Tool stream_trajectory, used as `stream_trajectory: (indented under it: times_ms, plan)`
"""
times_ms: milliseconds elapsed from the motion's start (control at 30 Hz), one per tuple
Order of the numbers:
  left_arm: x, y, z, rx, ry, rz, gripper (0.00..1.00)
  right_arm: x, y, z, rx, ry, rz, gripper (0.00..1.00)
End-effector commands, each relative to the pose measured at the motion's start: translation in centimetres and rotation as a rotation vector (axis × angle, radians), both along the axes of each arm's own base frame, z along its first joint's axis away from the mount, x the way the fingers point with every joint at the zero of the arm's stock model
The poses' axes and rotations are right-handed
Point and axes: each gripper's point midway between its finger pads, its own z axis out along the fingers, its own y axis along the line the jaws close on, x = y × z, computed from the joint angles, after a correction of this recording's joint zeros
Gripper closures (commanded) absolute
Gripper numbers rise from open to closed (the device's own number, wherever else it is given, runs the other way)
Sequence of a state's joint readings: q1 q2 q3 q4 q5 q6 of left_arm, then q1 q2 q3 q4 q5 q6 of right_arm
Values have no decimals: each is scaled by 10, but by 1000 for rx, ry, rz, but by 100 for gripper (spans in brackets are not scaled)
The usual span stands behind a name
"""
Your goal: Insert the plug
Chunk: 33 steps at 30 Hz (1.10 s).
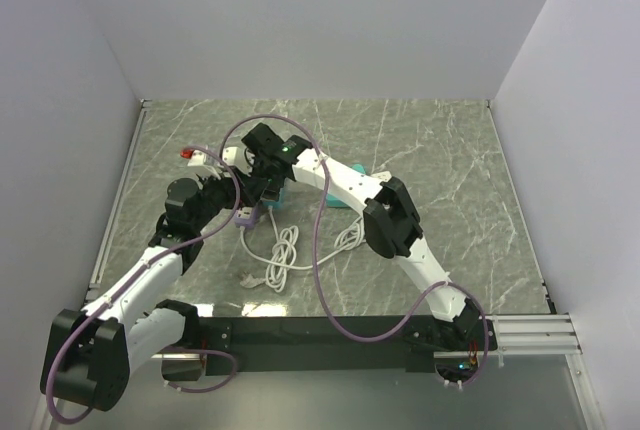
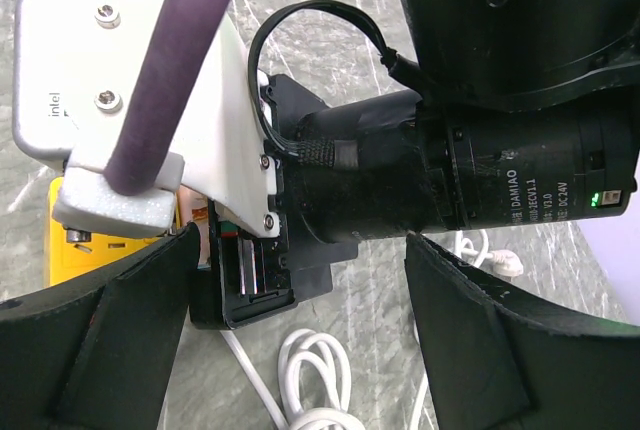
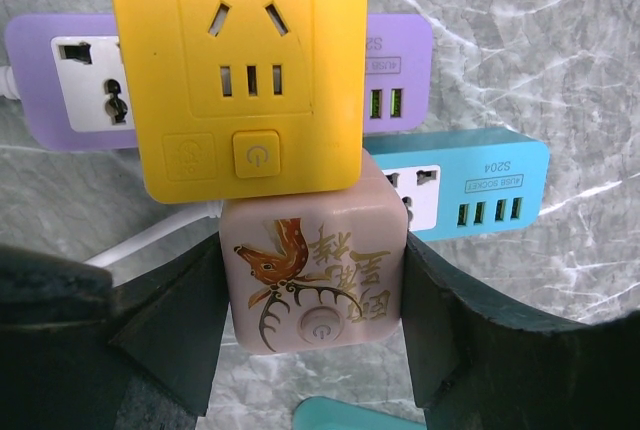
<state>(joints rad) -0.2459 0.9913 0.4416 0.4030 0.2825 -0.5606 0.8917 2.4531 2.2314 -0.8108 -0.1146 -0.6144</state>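
Note:
My right gripper (image 3: 312,285) is shut on a pink plug cube (image 3: 315,270) printed with a gold deer and a round button; both fingers press its sides. The cube's top edge meets a yellow socket cube (image 3: 245,70) with a power button. Behind them lie a purple power strip (image 3: 70,90) and a blue power strip (image 3: 480,185). In the top view the right gripper (image 1: 272,188) hangs over this cluster at mid-table. My left gripper (image 2: 300,335) is open and holds nothing. It sits just left of the right wrist (image 2: 450,180), beside the yellow cube (image 2: 90,245).
A coiled white cable (image 1: 283,255) lies on the marble table, its loose end (image 1: 250,282) near the front. A teal object (image 1: 340,200) sits under the right arm. A small red item (image 1: 186,153) lies at the left. Purple arm cables (image 1: 320,260) loop overhead.

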Motion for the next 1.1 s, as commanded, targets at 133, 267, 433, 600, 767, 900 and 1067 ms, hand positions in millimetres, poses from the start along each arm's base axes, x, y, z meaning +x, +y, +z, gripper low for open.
stream_trajectory:
  times_ms: [133, 267, 433, 600, 767, 900, 1067]
  plan:
    - [-10, -12, 19, -44, -51, -65, 12, -151, -56, -174, -346, 525, 0, 100]
    - [-8, -8, 21, -40, -57, -43, 12, -133, -17, -113, -96, 418, -22, 96]
    - [-7, -5, 22, -35, -58, -22, 12, -115, 13, -61, 130, 307, -48, 75]
    - [-6, -4, 21, -30, -50, -16, 12, -95, 22, -27, 197, 189, -57, 54]
    - [-5, -2, 22, -22, -51, -1, 12, -85, 22, -19, 188, 137, -65, 36]
    - [-5, -1, 24, -22, -53, 3, 12, -80, 17, -15, 183, 109, -71, 8]
    - [-5, 0, 23, -17, -48, 6, 12, -77, 7, -3, 201, 81, -95, 7]
